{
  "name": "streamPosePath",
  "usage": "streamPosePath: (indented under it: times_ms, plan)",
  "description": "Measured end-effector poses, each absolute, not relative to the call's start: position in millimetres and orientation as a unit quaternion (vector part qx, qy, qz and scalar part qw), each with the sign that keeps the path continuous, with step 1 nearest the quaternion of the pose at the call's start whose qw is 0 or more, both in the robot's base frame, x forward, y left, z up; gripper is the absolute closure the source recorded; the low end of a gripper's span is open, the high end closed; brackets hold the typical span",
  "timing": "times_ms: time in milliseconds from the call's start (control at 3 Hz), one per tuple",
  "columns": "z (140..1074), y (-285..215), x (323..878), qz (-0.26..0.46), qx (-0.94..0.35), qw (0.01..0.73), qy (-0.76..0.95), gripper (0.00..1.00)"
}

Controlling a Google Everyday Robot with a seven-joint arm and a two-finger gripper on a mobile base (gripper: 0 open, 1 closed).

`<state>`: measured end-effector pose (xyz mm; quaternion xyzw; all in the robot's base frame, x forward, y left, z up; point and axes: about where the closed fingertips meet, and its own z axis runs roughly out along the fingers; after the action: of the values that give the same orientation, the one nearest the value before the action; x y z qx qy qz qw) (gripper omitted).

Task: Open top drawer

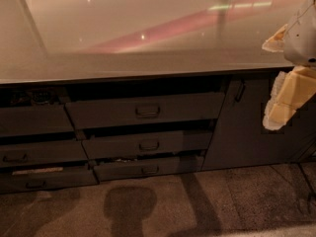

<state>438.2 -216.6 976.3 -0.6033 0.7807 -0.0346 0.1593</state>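
Observation:
The top drawer [146, 110] is the wide dark grey front at the top of the middle stack, just under the countertop, with a small bar handle [147, 111] at its centre. Its front stands out a little from the cabinet, with a dark gap above it. My gripper [283, 102], white with yellowish fingers, hangs at the right edge of the view, in front of the cabinet door and well to the right of the drawer. It touches and holds nothing.
Two shorter drawer fronts [148, 145] [148, 169] sit below the top drawer. Another drawer stack [29, 152] is on the left. A dark cabinet door [247, 127] with a vertical handle [239, 91] is on the right. A glossy countertop [148, 33] runs above, speckled floor [197, 206] below.

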Motion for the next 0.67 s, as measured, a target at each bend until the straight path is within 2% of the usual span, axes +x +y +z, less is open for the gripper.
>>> streamPosePath:
  times_ms: [667]
  plan:
    - [977.8, -215.9, 438.9, -0.023, -0.608, 0.166, 0.776, 0.00]
